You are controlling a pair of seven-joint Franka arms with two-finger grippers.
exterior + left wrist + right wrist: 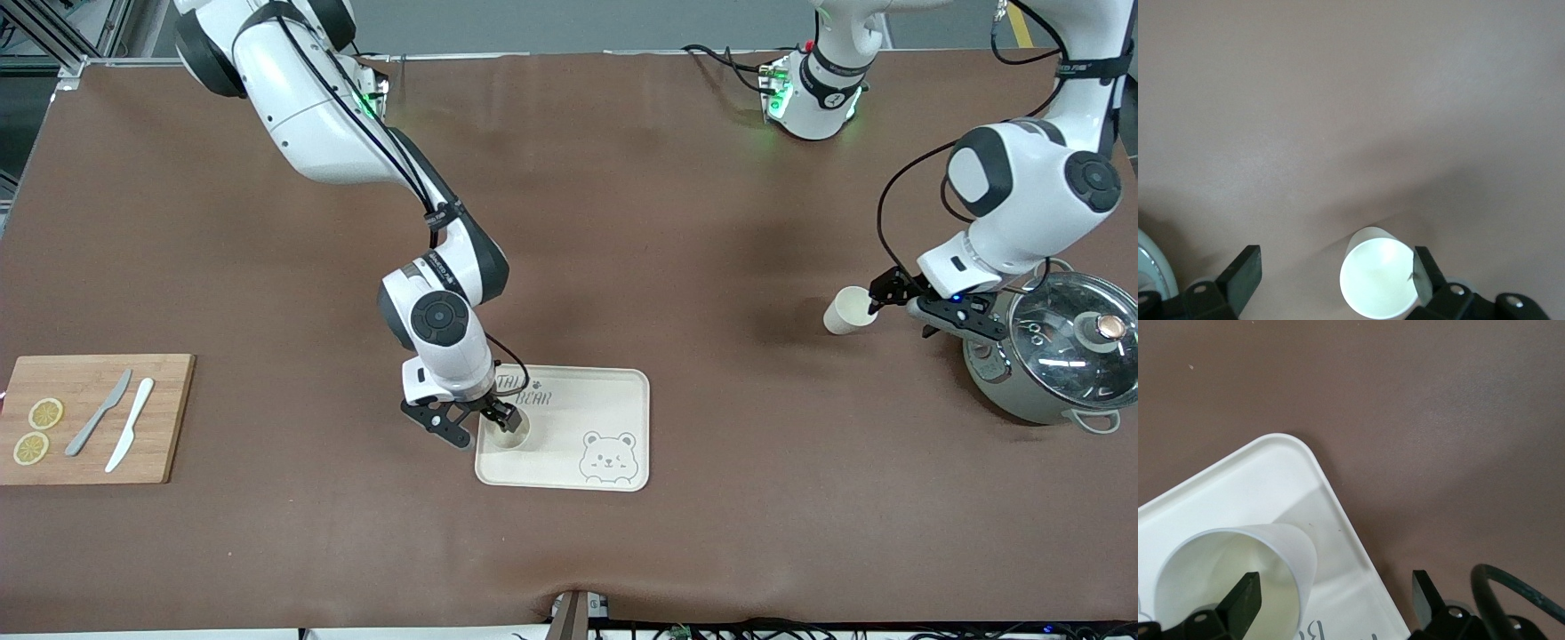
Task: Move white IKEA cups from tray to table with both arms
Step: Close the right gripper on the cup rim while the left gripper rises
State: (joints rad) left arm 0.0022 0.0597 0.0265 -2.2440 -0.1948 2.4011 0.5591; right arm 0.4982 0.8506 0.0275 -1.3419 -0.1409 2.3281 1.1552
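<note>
Your bench [622, 222] is covered in brown and carries everything here. The right arm [356, 151] reaches down from its base to the bear tray [605, 418], which lies near the middle of the bench, toward the front camera. The left arm [1022, 187] bends low at its own end, just beside the grey-green pot [1058, 356] with its glass lid. At the right arm's end you have a wooden cutting board [89, 418] with two knives and two lemon slices on it.

Your right pincer [493, 418] stands wide over the tray's corner. One white cup [513, 431] sits upright on the tray there; in the right wrist view one finger [1241, 603] shows in front of the cup's [1238, 580] rim and the second stands apart from it, so you are not gripping it.

Your left pincer [880, 298] is also spread wide. The other white cup [849, 311] stands upright on the bare bench, its mouth up, well apart from the tray. In the left wrist view one finger [1421, 270] sits at the cup's [1378, 277] rim while the other stands well clear.
</note>
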